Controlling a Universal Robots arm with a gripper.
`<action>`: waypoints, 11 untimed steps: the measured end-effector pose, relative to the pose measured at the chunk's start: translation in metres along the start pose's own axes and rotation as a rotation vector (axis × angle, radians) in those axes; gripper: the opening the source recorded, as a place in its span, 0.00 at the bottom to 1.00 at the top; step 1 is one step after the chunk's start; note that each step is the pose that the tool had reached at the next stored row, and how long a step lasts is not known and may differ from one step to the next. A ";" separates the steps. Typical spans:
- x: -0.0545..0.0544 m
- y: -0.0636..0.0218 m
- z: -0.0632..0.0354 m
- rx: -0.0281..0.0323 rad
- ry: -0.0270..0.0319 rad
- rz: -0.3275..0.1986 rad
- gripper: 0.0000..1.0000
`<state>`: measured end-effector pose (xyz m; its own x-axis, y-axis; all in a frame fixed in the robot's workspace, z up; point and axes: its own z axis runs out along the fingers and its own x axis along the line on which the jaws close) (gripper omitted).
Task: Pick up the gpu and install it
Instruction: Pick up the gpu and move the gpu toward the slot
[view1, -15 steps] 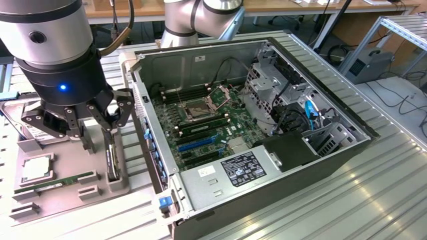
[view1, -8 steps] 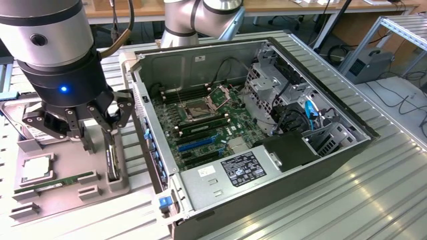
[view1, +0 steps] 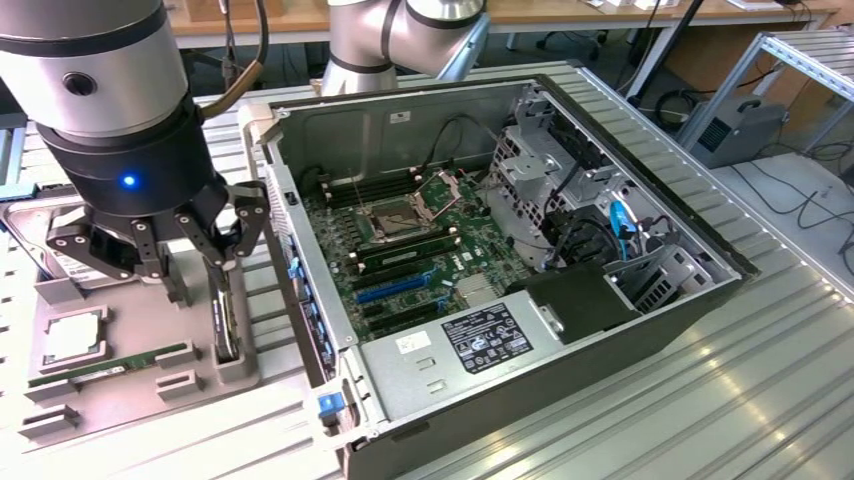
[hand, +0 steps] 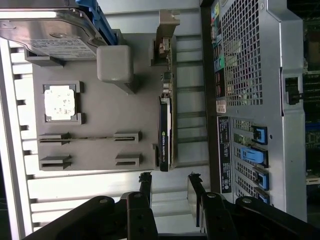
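I have the black two-fingered gripper (hand: 169, 192) hanging above the grey moulded parts tray (hand: 100, 155), its fingers (hand: 145, 186) spread wide with nothing between them. Just past the fingertips stands the gpu (hand: 164, 131), a thin dark card set on its long edge in a slot along the tray's side nearest the case, its metal bracket at the end away from the gripper. A small green logo sits on its black face, but I cannot read the writing. Further along the tray lie a slim green RAM stick (hand: 80, 139), a square silver processor chip (hand: 60, 102) and, beyond them, a boxy silver hard drive (hand: 50, 30). On the exterior view's right lies the open dark computer case (view1: 387, 120). Its silver power supply (view1: 414, 370) carries a black label (view1: 487, 340) whose white print is too small for me to read.
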<state>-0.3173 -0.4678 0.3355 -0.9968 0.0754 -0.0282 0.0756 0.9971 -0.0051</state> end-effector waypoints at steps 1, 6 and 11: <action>0.000 0.0000 0.0003 0.0001 0.0000 0.000 0.42; 0.000 0.0000 0.0016 0.0005 -0.0001 0.000 0.42; 0.000 0.0000 0.0028 0.0012 -0.0001 0.000 0.42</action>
<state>-0.3173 -0.4678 0.3327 -0.9968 0.0754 -0.0283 0.0756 0.9971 -0.0063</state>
